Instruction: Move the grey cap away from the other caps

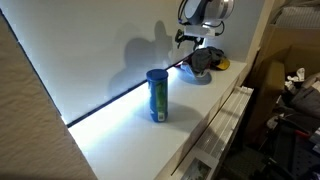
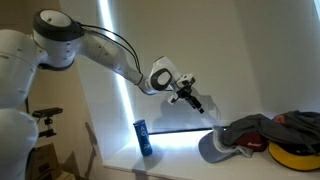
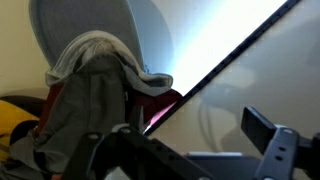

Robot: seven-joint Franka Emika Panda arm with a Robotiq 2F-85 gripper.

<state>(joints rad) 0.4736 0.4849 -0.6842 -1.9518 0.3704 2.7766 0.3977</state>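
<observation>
The grey cap (image 2: 218,146) lies at the near end of the heap, its brim pointing toward the blue canister; it also shows in the wrist view (image 3: 88,28). The other caps lie against it: a dark charcoal one (image 2: 256,126) (image 3: 88,110), a dark red one (image 2: 250,144) (image 3: 157,104) and a yellow one (image 2: 296,156) (image 3: 14,122). In an exterior view the heap (image 1: 205,60) is at the table's far end. My gripper (image 2: 194,99) (image 1: 190,38) (image 3: 185,150) is open and empty, in the air above the table, apart from the caps.
A blue canister (image 1: 157,95) (image 2: 143,137) stands upright mid-table, away from the caps. The white table (image 1: 120,135) runs along a wall, with a dark gap between them. Boxes and clutter (image 1: 295,90) lie beyond the table's outer edge.
</observation>
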